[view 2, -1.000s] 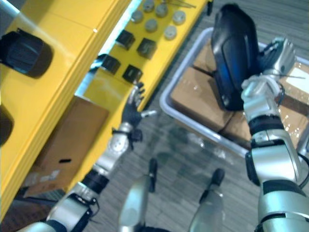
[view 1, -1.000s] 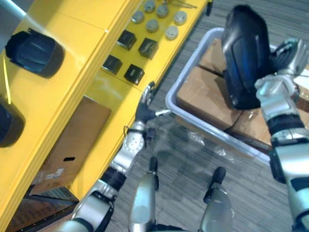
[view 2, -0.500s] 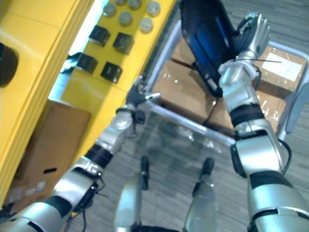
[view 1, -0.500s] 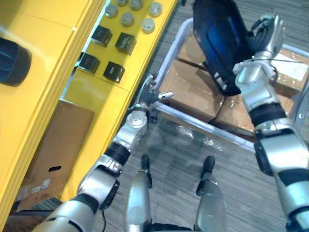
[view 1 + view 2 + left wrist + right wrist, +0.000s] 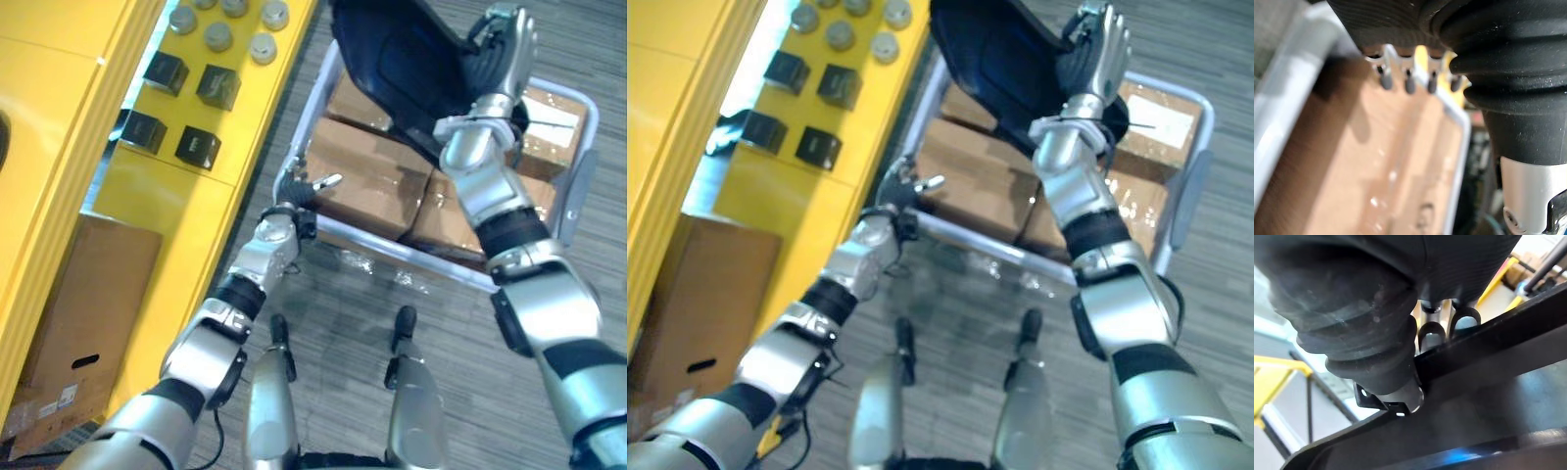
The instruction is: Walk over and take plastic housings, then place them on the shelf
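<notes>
A large black plastic housing point(image 5: 392, 69) is held tilted in the air over the grey cart point(image 5: 392, 257). My right hand point(image 5: 502, 49) is shut on its right edge; up close its fingers point(image 5: 1432, 335) curl over the dark housing point(image 5: 1474, 396). My left hand point(image 5: 294, 193) hangs open and empty at the cart's near left corner, thumb out, with its fingertips point(image 5: 1408, 84) over a cardboard box in the cart. The yellow shelf point(image 5: 167, 196) runs along the left side.
The shelf's lower level carries several small black boxes point(image 5: 196, 147) and grey discs point(image 5: 263, 46). Taped cardboard boxes point(image 5: 362, 181) fill the cart. Under the shelf stands a brown cardboard box point(image 5: 78, 313). Grey striped carpet lies between the shelf and the cart.
The whole view has shifted, so the camera has moved. The housing now lies flatter and nearer the shelf side of the cart. My left hand has come closer to the cart's corner.
</notes>
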You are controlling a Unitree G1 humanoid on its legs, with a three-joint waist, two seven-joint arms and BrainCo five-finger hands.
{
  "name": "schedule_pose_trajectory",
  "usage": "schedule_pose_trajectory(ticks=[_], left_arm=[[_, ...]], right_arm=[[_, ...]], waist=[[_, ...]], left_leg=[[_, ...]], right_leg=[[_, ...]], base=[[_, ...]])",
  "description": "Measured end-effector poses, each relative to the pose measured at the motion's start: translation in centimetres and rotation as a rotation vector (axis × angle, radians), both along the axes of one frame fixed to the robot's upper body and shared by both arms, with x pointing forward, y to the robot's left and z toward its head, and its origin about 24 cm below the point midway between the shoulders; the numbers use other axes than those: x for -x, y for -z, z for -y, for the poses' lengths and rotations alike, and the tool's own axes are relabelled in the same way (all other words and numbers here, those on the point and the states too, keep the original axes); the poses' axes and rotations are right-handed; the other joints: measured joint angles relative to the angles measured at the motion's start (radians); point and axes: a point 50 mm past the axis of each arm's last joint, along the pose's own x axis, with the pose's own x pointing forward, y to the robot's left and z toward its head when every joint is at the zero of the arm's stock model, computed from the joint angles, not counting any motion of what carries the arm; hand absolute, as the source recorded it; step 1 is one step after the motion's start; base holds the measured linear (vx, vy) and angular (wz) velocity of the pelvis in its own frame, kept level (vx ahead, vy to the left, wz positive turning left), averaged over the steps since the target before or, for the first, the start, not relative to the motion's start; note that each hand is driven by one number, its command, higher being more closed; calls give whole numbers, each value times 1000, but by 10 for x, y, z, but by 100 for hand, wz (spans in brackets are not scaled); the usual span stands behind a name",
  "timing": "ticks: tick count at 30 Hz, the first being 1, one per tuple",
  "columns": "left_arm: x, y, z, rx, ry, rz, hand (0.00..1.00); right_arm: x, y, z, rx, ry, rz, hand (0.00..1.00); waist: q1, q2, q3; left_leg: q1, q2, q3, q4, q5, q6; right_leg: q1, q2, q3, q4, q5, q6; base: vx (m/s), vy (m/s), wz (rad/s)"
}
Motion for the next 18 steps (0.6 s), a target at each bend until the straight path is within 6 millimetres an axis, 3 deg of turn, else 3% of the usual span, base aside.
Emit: schedule_pose_trajectory(ticks=[6,11,18], left_arm=[[2,-9,12,83,28,51,0],[5,-14,20,232,75,82,0],[8,-18,25,314,98,128,0]], right_arm=[[2,24,-16,-12,-57,-25,100],[2,31,-25,-42,-84,-36,100],[9,37,-47,-115,-181,-18,100]], waist=[[-7,-6,-1],[-8,-7,-1],[-19,-46,-8]], left_leg=[[8,3,17,0,-1,0],[17,7,20,-5,-1,0],[29,9,28,-18,1,-3]], right_leg=[[9,5,16,-32,22,1],[18,11,18,-42,26,0],[19,14,24,-43,26,-1]], base=[[0,13,-8],[17,9,-3],[31,12,-2]])
